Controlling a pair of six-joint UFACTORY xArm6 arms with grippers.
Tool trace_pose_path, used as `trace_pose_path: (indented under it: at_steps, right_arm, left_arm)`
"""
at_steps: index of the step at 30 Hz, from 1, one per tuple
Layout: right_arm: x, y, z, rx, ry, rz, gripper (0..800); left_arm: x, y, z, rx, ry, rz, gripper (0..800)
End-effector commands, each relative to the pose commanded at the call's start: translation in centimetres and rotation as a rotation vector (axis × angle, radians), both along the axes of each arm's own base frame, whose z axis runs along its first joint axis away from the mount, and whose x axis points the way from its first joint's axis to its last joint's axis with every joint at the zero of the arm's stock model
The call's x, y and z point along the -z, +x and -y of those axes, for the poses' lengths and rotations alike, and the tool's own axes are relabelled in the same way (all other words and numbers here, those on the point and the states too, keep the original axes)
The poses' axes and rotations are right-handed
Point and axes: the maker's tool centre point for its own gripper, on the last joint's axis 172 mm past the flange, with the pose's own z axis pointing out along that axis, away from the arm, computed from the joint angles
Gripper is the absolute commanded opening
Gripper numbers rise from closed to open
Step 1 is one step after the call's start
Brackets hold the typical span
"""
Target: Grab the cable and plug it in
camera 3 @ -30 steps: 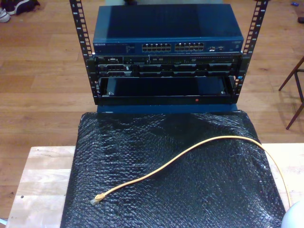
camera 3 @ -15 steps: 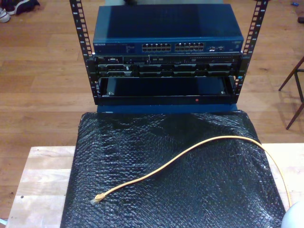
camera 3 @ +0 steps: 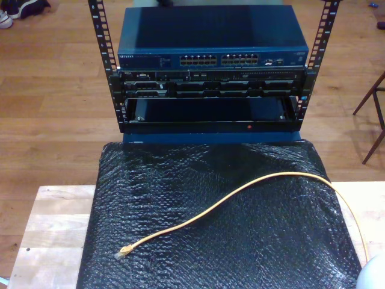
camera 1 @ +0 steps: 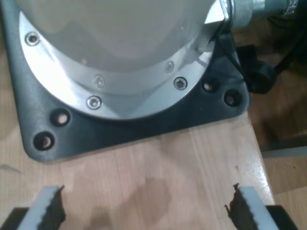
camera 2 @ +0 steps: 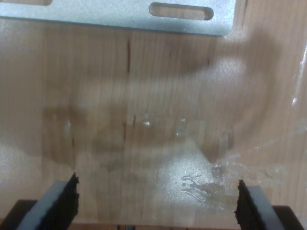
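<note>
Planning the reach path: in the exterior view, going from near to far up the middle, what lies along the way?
Cable plug → cable on the black bubble wrap → rack's open bay → blue network switch.

Yellow-orange cable (camera 3: pixel 240 192) on glossy black bubble-textured sheet (camera 3: pixel 180 180); dark blue switch (camera 3: pixel 210 36); pale wooden tabletop (camera 3: pixel 48 229).

Soft, slightly blurred frames; glare on the black bubble wrap (camera 3: pixel 216 205); fairly well-lit wrist views
</note>
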Motion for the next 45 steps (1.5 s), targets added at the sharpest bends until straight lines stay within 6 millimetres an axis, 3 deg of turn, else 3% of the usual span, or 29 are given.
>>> trace_pose_path:
  at_steps: [9, 17, 29, 35, 41, 45]
  right_arm:
    - [-1.3, 0.1, 0.9, 0.003, -0.024, 0.003, 800]
    - [-5.7, 0.4, 1.0, 0.008, 0.064, 0.006, 798]
    - [-12.9, 1.3, 2.6, 0.211, 0.114, -0.020, 799]
    - [-16.4, 4.5, 2.5, 0.261, 0.135, -0.012, 799]
    - [-19.4, 5.7, 2.4, 0.317, 0.142, -0.029, 799]
    - [-20.8, 8.6, 2.3, 0.361, 0.150, 0.014, 799]
  left_arm:
    - [0.0, 0.0, 0.0, 0.000, 0.000, 0.000, 800]
    - [0.0, 0.0, 0.0, 0.000, 0.000, 0.000, 800]
    - [0.0, 0.0, 0.0, 0.000, 0.000, 0.000, 800]
    - [0.0, 0.0, 0.0, 0.001, -0.002, 0.000, 800]
    - [-0.1, 0.0, 0.1, -0.002, -0.010, -0.004, 800]
    - [-0.9, 0.2, -1.1, -0.006, 0.015, 0.000, 800]
